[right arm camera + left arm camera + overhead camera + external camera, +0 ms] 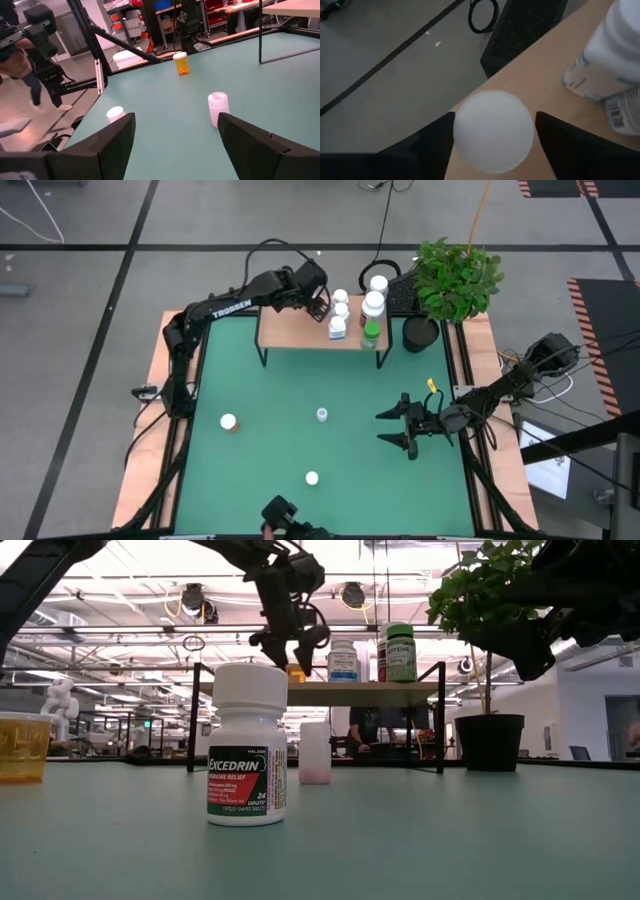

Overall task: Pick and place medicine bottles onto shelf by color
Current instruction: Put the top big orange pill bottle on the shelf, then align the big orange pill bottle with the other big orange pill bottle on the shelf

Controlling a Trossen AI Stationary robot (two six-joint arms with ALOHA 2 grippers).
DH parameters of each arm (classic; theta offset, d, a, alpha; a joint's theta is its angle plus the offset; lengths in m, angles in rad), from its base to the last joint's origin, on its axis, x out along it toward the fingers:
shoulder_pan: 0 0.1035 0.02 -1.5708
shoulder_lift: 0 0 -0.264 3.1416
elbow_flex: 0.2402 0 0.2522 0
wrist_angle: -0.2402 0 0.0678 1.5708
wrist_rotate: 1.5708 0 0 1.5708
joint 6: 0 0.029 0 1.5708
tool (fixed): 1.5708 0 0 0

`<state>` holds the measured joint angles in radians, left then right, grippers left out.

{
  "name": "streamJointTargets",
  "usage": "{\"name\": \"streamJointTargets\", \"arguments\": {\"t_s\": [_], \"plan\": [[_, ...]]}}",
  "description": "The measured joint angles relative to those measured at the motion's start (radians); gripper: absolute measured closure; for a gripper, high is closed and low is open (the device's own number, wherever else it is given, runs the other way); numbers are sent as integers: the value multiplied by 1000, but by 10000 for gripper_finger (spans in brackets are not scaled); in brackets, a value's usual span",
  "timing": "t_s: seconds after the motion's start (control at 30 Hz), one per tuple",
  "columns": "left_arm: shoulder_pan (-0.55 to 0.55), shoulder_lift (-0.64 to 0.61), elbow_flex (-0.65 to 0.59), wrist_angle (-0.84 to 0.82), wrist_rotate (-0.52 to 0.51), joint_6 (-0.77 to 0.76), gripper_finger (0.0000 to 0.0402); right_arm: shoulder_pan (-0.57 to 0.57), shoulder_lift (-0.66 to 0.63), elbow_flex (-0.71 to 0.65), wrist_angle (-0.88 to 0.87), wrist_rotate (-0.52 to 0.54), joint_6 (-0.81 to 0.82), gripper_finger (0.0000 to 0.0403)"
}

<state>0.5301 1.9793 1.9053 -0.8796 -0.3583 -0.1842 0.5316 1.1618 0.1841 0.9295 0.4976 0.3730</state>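
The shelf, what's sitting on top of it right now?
The shelf carries a cluster of mostly white-capped bottles at its right end, one green. The left pincer hangs beside them, hiding part of the board.

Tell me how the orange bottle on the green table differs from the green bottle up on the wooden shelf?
The orange bottle stands alone on the green table, near its left side; the green bottle stands on the raised shelf, tight among other bottles. The orange one's body is see-through amber, while the green one's is solid green with a label. From the low camera, the green one also looks taller and slimmer. Both stand upright and have caps, the orange one's white and the green one's green.
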Motion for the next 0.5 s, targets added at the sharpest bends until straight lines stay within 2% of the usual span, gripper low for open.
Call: {"name": "streamJointTargets", "arguments": {"t_s": [0.1, 0.23, 0.4, 0.5], "plan": [[-1, 0, 0, -22, 2, 16, 93, 0, 0, 0, 0, 0, 0, 126], [-14, -45, 5, -157, 28, 26, 52, 0, 0, 0, -10, 0, 0, 126], [-41, -197, 14, -233, 28, -16, 20, 0, 0, 0, -26, 2, 5, 126], [-106, -277, 12, -353, 21, -65, 17, 0, 0, 0, -32, 0, 25, 126]]}}
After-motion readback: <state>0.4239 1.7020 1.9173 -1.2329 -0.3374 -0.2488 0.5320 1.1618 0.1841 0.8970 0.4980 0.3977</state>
